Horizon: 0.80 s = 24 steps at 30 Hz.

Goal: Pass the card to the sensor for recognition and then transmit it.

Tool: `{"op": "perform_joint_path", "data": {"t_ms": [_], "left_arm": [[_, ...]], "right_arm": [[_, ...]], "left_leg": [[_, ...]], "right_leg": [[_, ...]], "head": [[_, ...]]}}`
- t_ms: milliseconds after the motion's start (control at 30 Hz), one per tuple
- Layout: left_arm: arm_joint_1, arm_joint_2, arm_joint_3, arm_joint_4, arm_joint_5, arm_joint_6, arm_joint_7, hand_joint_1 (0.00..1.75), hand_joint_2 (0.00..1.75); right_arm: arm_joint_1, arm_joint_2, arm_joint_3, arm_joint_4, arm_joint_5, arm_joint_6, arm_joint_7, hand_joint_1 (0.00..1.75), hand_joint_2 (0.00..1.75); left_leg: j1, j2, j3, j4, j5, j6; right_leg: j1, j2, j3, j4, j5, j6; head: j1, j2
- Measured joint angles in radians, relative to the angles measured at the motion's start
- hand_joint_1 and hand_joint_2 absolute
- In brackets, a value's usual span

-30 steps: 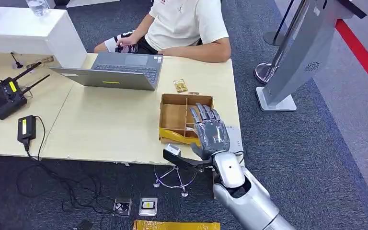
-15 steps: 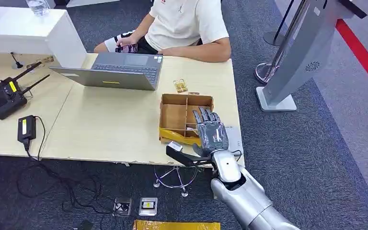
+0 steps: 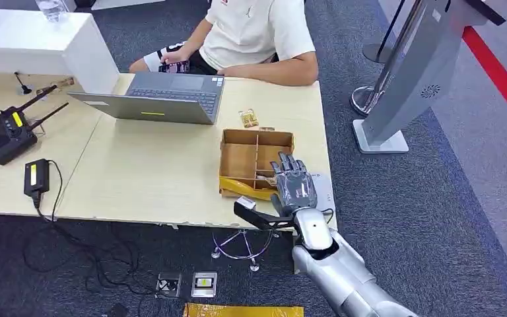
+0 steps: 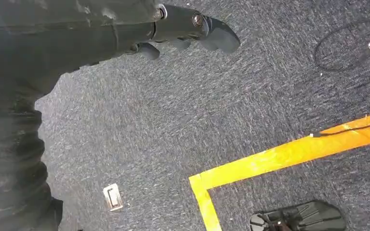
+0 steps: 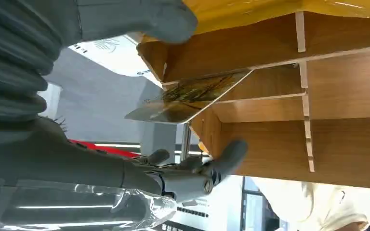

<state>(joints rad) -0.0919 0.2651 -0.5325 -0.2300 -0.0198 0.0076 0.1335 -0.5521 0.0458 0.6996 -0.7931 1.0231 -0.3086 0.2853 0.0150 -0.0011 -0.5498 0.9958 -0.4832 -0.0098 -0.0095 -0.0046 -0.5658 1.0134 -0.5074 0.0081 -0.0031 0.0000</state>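
Note:
A brown cardboard tray [image 3: 241, 158] with dividers lies on the table near its right front corner. My right hand [image 3: 295, 188] hovers over the tray's near right compartment, fingers spread and pointing away from me. In the right wrist view a glossy card [image 5: 192, 96] with a yellow-brown picture leans against the tray's divider [image 5: 270, 62]. It sits in the gap between my grey thumb [image 5: 139, 19] and the darker fingers [image 5: 197, 175], and neither touches it. My left hand [image 4: 188, 29] hangs over the carpet and holds nothing.
A person in a white shirt [image 3: 257, 33] sits at the far side behind an open laptop [image 3: 165, 99]. A grey slanted kiosk [image 3: 416, 79] stands on the carpet to the right. A black router [image 3: 6, 132] and a power brick [image 3: 36, 177] lie at the left.
My right hand has drawn back slightly toward the table's front edge and come lower over the tray. Nothing else has moved.

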Motion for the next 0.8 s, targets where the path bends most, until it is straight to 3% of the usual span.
{"op": "perform_joint_path", "data": {"t_ms": [167,367,500,600,767,800], "left_arm": [[0.000,0.000,0.000,0.000,0.001,-0.002,0.000,0.00,1.75],[0.000,0.000,0.000,0.000,0.005,-0.002,0.000,0.00,1.75],[0.000,0.000,0.000,0.000,0.005,-0.002,0.000,0.00,1.75],[0.000,0.000,0.000,0.000,0.005,-0.002,0.000,0.00,1.75],[0.000,0.000,0.000,0.000,-0.001,-0.002,0.000,0.00,1.75],[0.000,0.000,0.000,0.000,-0.002,-0.002,0.000,0.00,1.75]], "right_arm": [[-0.002,0.006,0.000,0.013,0.002,-0.003,-0.006,0.70,1.75],[-0.007,0.017,0.000,0.026,0.003,-0.009,-0.011,0.49,1.75],[-0.008,0.020,0.000,0.035,0.003,-0.010,-0.011,0.58,1.75],[-0.010,0.021,0.000,0.040,0.003,-0.015,-0.010,0.45,1.75],[-0.011,0.021,-0.001,0.047,0.003,-0.024,-0.010,0.59,1.75],[-0.011,0.021,-0.001,0.047,0.003,-0.026,-0.010,0.73,1.75]], "left_leg": [[0.000,0.000,0.000,0.000,0.000,0.000],[0.000,0.000,0.000,0.000,0.000,0.000],[0.000,0.000,0.000,0.000,0.000,0.000],[0.000,0.000,0.000,0.000,0.000,0.000],[0.000,0.000,0.000,0.000,0.000,0.000],[0.000,0.000,0.000,0.000,0.000,0.000]], "right_leg": [[0.000,0.000,0.000,0.000,0.000,0.000],[0.000,0.000,0.000,0.000,0.000,0.000],[0.000,0.000,0.000,0.000,0.000,0.000],[0.000,0.000,0.000,0.000,0.000,0.000],[0.000,0.000,0.000,0.000,0.000,0.000],[0.000,0.000,0.000,0.000,0.000,0.000]], "head": [[0.000,0.000],[0.000,0.000],[0.000,0.000],[0.000,0.000],[0.000,0.000],[0.000,0.000]]}}
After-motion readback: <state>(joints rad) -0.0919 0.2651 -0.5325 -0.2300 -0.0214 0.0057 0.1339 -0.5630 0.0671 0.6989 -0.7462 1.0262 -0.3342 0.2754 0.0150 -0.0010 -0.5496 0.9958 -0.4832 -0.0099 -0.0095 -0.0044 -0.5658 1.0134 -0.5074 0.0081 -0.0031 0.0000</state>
